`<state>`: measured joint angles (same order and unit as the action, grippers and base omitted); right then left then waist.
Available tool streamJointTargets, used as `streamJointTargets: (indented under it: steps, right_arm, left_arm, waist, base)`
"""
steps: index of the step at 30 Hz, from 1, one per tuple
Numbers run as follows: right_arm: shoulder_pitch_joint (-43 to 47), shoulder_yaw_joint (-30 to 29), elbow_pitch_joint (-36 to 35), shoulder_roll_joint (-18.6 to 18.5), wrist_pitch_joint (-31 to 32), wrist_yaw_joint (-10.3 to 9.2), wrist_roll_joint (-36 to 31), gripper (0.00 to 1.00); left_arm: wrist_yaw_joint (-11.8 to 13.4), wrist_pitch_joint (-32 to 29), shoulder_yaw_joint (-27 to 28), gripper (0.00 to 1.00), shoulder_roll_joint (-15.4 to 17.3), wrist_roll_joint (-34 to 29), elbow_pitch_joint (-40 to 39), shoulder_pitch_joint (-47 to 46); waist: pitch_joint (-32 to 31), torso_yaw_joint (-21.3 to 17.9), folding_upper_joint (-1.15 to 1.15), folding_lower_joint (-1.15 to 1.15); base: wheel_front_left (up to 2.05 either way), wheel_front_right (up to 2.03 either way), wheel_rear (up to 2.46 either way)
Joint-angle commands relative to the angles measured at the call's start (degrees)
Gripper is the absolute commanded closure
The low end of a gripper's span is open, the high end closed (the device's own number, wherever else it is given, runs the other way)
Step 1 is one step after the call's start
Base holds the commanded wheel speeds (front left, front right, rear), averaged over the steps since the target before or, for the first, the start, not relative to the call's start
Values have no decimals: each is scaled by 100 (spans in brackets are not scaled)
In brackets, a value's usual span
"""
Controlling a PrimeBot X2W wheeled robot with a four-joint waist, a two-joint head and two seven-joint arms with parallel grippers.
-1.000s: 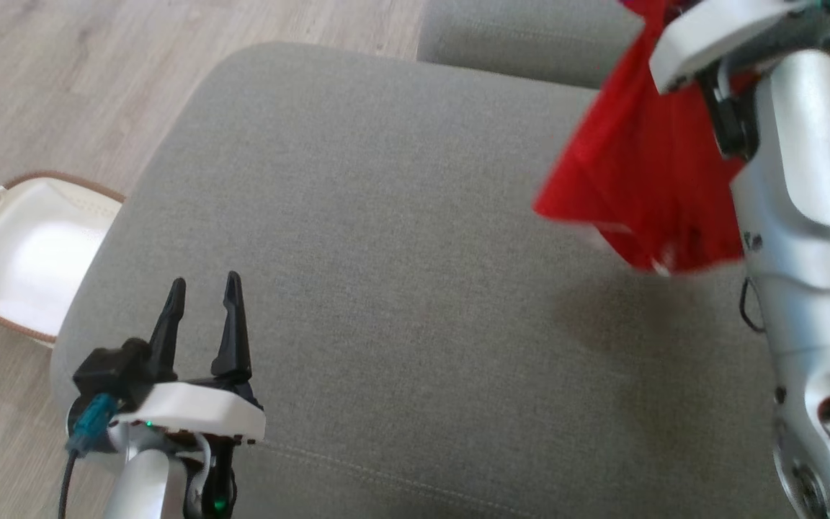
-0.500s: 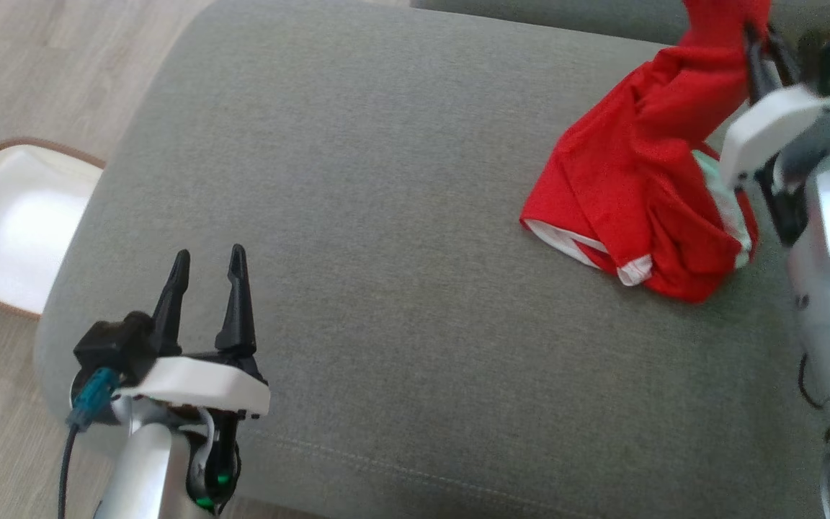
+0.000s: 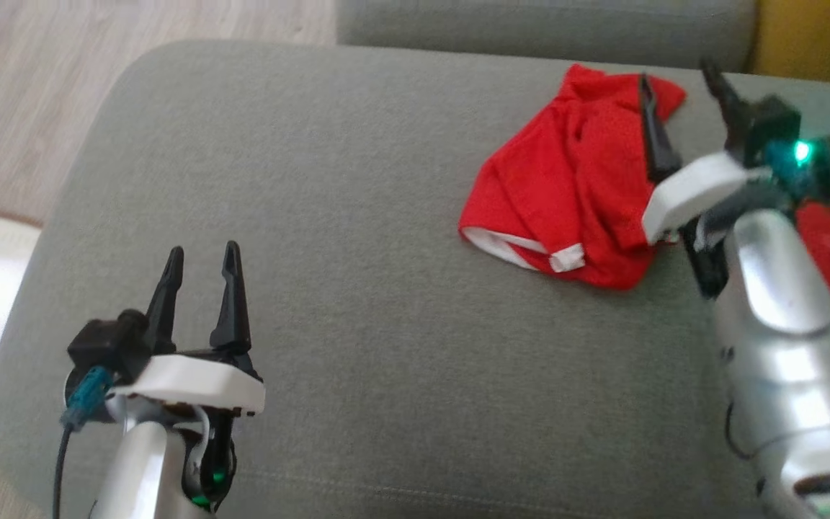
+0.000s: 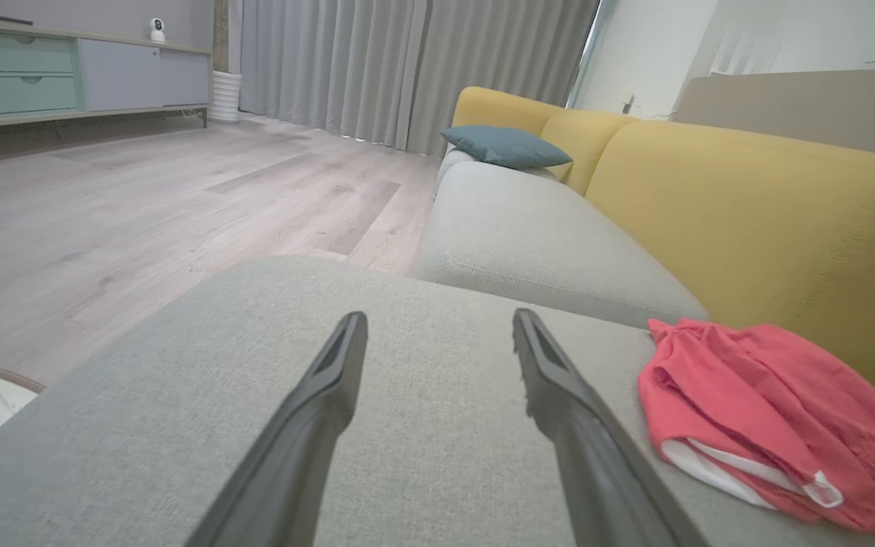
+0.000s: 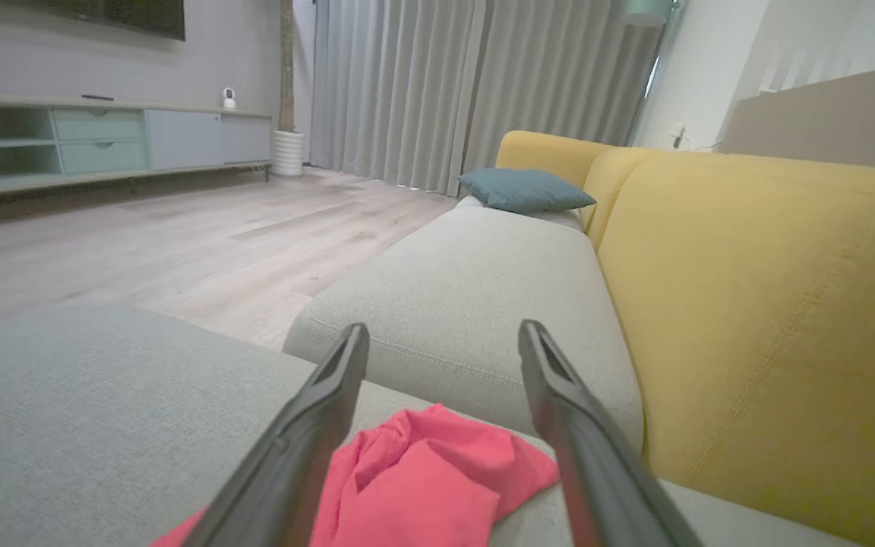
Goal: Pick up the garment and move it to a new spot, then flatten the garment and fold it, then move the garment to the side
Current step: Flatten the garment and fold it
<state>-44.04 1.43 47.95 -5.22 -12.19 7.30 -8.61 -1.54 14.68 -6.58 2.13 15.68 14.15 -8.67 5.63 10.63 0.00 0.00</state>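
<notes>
One broad grey sofa cushion (image 3: 357,180) bears a crumpled red garment (image 3: 566,194) lying loose toward its far right, where the right gripper (image 3: 676,73) stands spread wide over the cloth, clasping nothing, while the left gripper (image 3: 203,252), equally wide and empty, hovers near the front left.

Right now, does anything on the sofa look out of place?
The red garment lies crumpled in a heap at the grey seat cushion's far right, white hem turned out, not flat. Nothing looks damaged.
</notes>
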Motion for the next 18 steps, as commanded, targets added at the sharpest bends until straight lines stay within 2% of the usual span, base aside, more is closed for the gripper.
streamJointTargets:
  steps: [1,4,10,15,18]
  right_arm:
    - [130,110,-312,134,-91,19,114,0]
    - [604,143,-755,200,-157,19,379,0]
    - [2018,331,-2141,232,-152,19,1135,0]
    - [2933,307,-2966,233,-42,19,1508,0]
    - [3277,260,-3283,234,-17,19,1517,0]
  left_arm:
    - [13,32,206,0,75,-33,-257,-161]
    - [50,32,223,0,75,-11,-336,-66]
    - [175,32,222,0,75,48,-505,142]
    - [238,32,262,0,75,85,-602,238]
    - [263,32,292,0,75,105,-654,315]
  waist:
    - [-186,-203,0,0]
    - [-316,-385,0,0]
    - [-459,-729,0,0]
    - [-473,-873,0,0]
    - [-474,-930,0,0]
  base:
    - [0,0,0]
    - [0,0,0]
    - [0,0,0]
    - [0,0,0]
    - [0,0,0]
